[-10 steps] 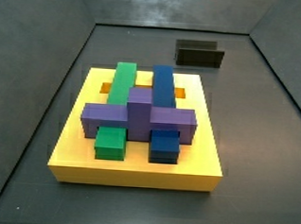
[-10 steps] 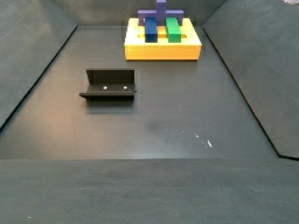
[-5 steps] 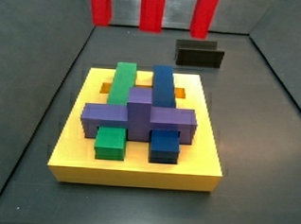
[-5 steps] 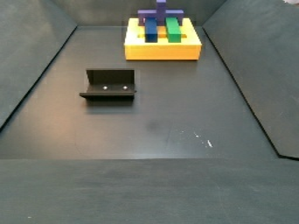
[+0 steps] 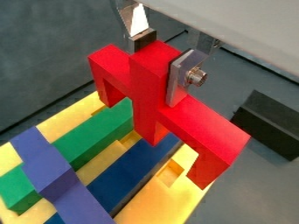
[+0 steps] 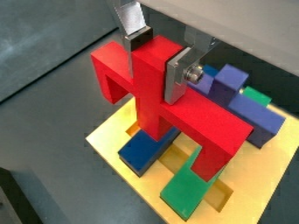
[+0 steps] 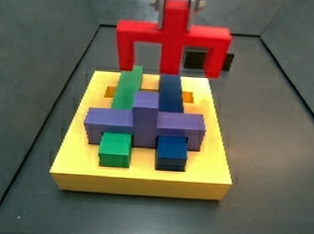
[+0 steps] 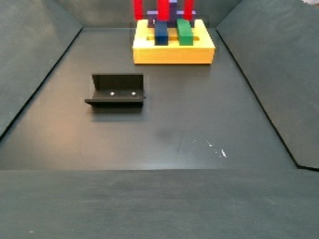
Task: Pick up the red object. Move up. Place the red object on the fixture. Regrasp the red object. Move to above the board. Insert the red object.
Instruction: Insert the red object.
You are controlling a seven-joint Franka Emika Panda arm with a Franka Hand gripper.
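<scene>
Your hand (image 5: pixel 163 54) points straight down, with its two silver fingers (image 5: pixel 187 74) closed on the upright centre stub of the red object (image 5: pixel 158 105). The same grip shows in both wrist views: one plate lies flat against the near face of the stub (image 6: pixel 177 74), and the other comes down behind it. In a side view the hand (image 7: pixel 179 5) enters from the top edge of the frame, a little right of centre, and only the finger ends are visible there.

The red object (image 7: pixel 173 43) hangs level, crossbar horizontal and both legs pointing down, held clear of everything below it. It sits in the upper middle of that side view, over the far end of the board (image 7: pixel 196 180). In the other fixed camera only its legs (image 8: pixel 162 9) show, at the top edge of the frame above the board (image 8: pixel 173 54).

Under the piece you can see the long green block (image 5: pixel 87 144) and the long blue block (image 5: pixel 140 175) lying side by side on the yellow slab, with the purple block (image 7: pixel 145 118) crossing them nearer the front. In a wrist view the purple block (image 6: pixel 239 101) lies beyond the crossbar.

The fixture (image 8: pixel 116 91) stands by itself on the dark tabletop (image 8: pixel 174 140), left of centre and well apart from the board. In the closer side view it (image 7: pixel 209 59) is partly hidden behind the right leg of the red piece.
</scene>
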